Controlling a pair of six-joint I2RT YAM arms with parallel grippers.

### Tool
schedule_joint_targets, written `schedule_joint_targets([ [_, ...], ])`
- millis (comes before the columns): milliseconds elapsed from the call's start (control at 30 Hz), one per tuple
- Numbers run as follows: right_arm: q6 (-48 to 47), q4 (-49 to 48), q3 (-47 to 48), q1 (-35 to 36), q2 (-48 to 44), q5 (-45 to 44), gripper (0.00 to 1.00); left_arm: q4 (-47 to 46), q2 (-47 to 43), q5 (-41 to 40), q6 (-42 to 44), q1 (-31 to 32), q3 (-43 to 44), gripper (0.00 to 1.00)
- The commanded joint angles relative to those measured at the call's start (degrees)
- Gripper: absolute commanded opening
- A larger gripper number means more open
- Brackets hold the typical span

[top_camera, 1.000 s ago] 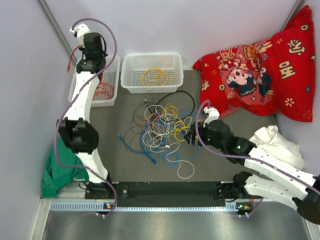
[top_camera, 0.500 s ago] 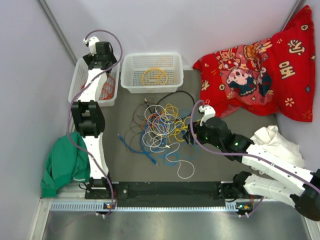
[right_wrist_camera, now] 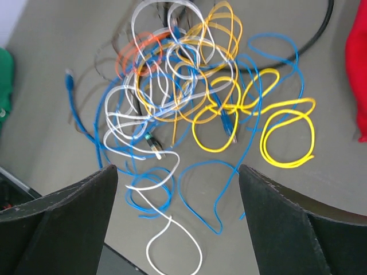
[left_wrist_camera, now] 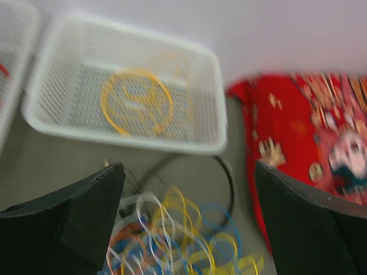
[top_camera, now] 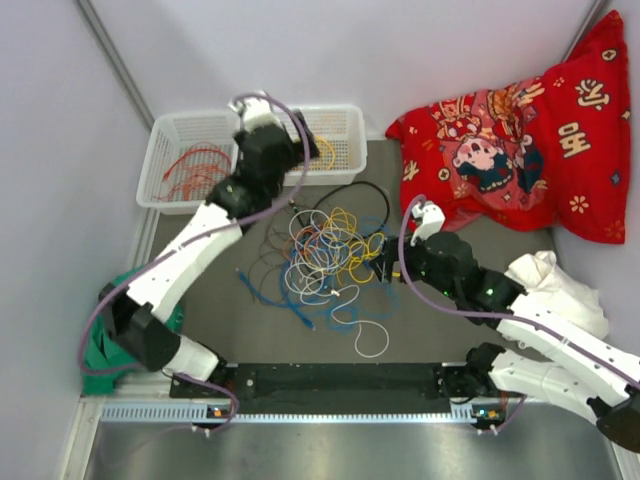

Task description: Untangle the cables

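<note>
A loose tangle of cables (top_camera: 325, 258), yellow, blue, white, orange and black, lies in the middle of the grey surface (top_camera: 270, 335). The left tool (left_wrist_camera: 188, 167) hangs over its far edge with its jaws spread wide and nothing between them, just in front of a white basket (left_wrist_camera: 215, 123) holding one coiled yellow cable (left_wrist_camera: 136, 102). A second white basket (top_camera: 160, 140) to the left holds red cables (top_camera: 195, 170). The right tool (right_wrist_camera: 178, 169) hovers above the tangle's right side, jaws apart and empty. A red printed cloth (top_camera: 520, 130) lies at the far right.
</note>
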State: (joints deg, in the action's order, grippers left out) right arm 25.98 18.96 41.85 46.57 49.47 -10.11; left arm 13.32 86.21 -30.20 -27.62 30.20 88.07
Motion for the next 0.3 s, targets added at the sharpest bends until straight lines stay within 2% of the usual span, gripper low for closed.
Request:
schedule_joint_targets([
  [0, 0.0, 1.7, 4.6, -0.2, -2.8, -2.4, 0.87, 4.7, -5.5, 6.5, -10.5, 6.2, -13.6, 0.99],
  [33, 0.2, 3.1, 5.3, -0.2, -3.3, -3.0, 0.87, 4.8, -7.2, 7.0, -11.1, 7.2, -18.8, 0.99],
  [133, 0.7, 5.0, 5.8, -0.2, -5.0, -6.0, 0.91, 5.0, -13.3, 5.9, -13.3, 10.8, -27.0, 0.99],
  [200, 0.7, 5.2, 5.1, -0.2, -5.9, -8.0, 0.98, 5.7, -16.2, 6.7, -14.7, 12.2, -29.7, 0.99],
  [267, 1.3, 4.9, 4.6, -0.2, -7.5, -9.9, 0.99, 8.4, -18.1, 7.7, -14.9, 13.1, -31.6, 0.99],
])
